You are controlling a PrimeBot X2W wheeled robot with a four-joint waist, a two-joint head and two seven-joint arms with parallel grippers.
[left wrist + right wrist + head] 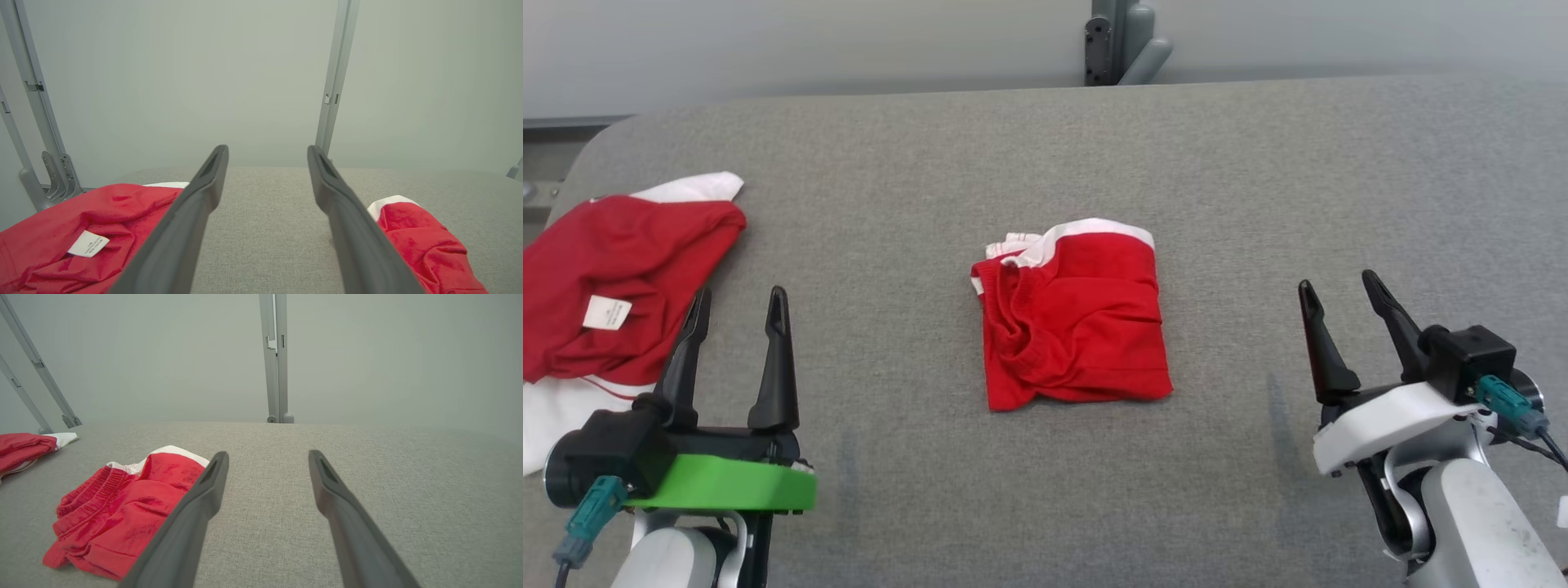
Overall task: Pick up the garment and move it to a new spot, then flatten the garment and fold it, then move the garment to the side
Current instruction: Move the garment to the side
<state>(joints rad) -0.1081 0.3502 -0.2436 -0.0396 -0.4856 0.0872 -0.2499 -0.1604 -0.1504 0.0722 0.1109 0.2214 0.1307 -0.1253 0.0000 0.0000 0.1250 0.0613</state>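
Surface: grey woven fabric tabletop (1258,204) is filling the head view, with a pale wall running behind it.
Garment: folded red fabric garment with a white band (1074,318) is lying at frame centre, apart from both grippers.
Left gripper: we are holding our left gripper (739,296) at lower left, jaws spread, gripping nothing.
Right gripper: our right gripper (1339,282) is hovering at lower right, jaws spread, empty.
Other cloth: crumpled red-and-white cloth with a white label (613,278) is lying at the left edge.

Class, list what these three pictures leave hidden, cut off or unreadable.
1. Label print: too small to read, head view.
2. Loose red garment: cut off by the head view's left edge, partly behind the left hand.
3. Folded red garment: lower layers hidden under its own top fold, head view.
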